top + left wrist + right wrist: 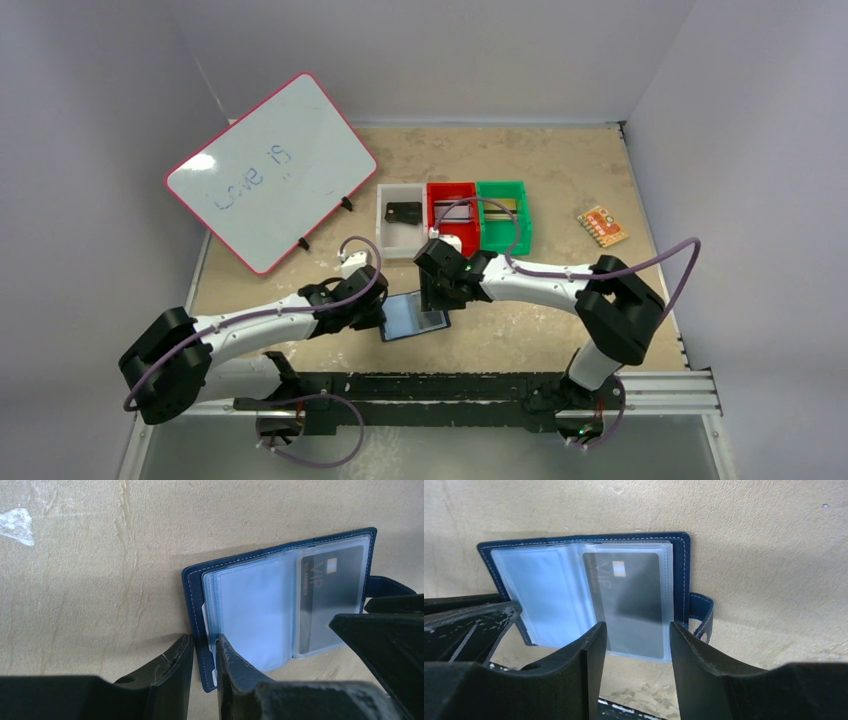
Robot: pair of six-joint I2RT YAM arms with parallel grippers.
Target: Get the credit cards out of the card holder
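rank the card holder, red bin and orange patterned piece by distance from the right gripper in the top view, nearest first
1. card holder: right under the right gripper, front centre of the table.
2. red bin: behind the gripper, middle of the row of bins.
3. orange patterned piece: far off to the right, toward the back.

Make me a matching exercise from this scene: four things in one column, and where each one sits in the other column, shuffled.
Things
1. card holder
2. black card
3. whiteboard
4. orange patterned piece

Places
A. propped up at the far left of the table
B. lying alone near the right edge
C. lying open at the near middle
D. inside a clear sleeve on the right-hand page

Pairs: 1-C, 2-D, 3-A, 4-B
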